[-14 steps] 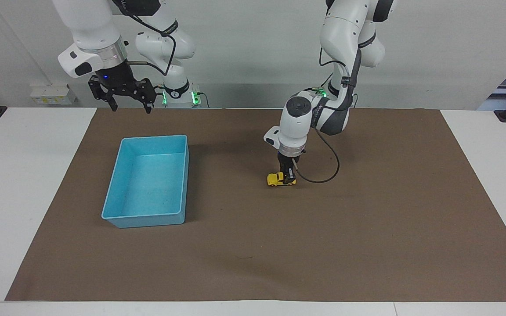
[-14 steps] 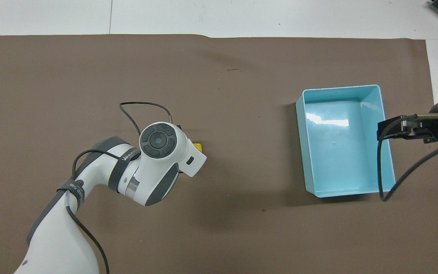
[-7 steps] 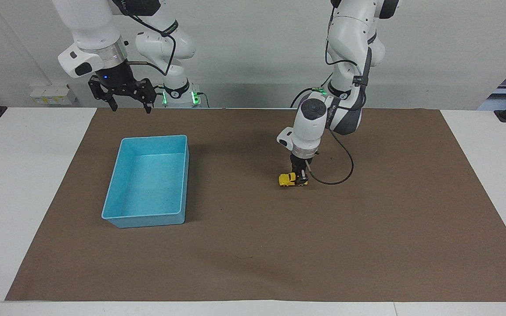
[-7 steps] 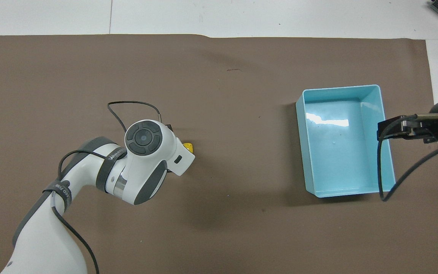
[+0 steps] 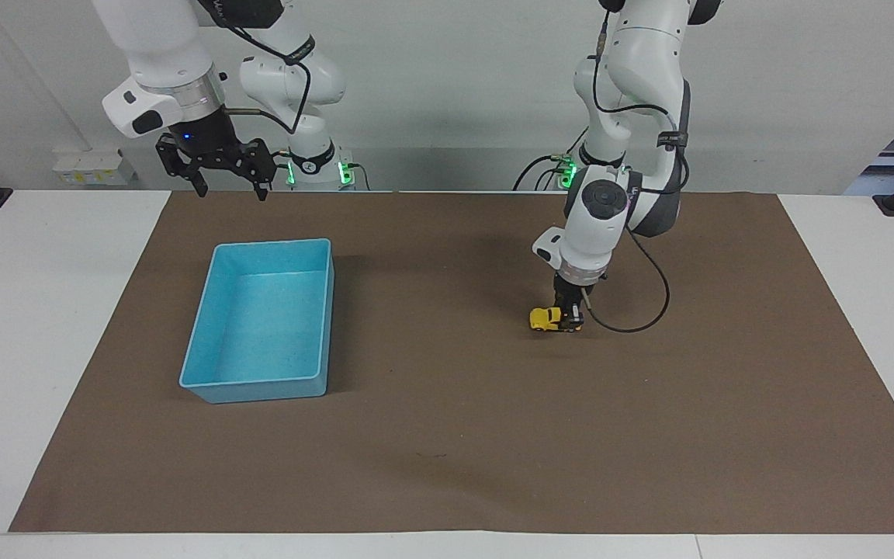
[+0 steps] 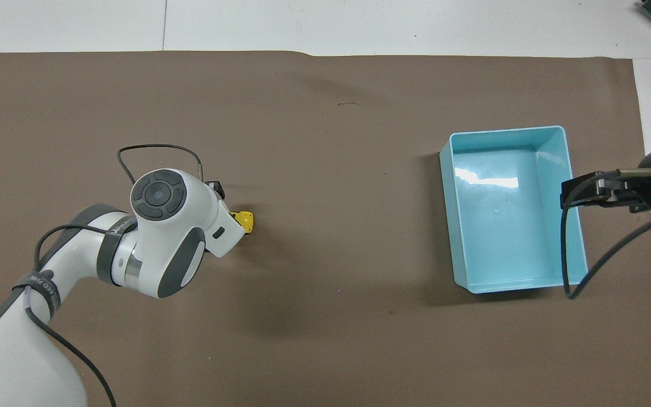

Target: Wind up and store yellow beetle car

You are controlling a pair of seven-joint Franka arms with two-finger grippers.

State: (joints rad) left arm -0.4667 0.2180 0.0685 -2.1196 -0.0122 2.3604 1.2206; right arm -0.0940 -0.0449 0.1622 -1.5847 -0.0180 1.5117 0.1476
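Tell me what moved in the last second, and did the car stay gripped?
The left gripper, shut on the yellow beetle car, has dragged it along the brown mat toward the left arm's end of the table, away from the blue bin. No release is visible. The bin stayed put; the right gripper still waits, open, above the mat's edge.

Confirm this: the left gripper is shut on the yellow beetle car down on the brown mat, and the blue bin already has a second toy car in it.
Not quite. The blue bin holds nothing; the overhead view shows its bare floor. The rest stands: the left gripper is shut on the yellow beetle car down on the brown mat.
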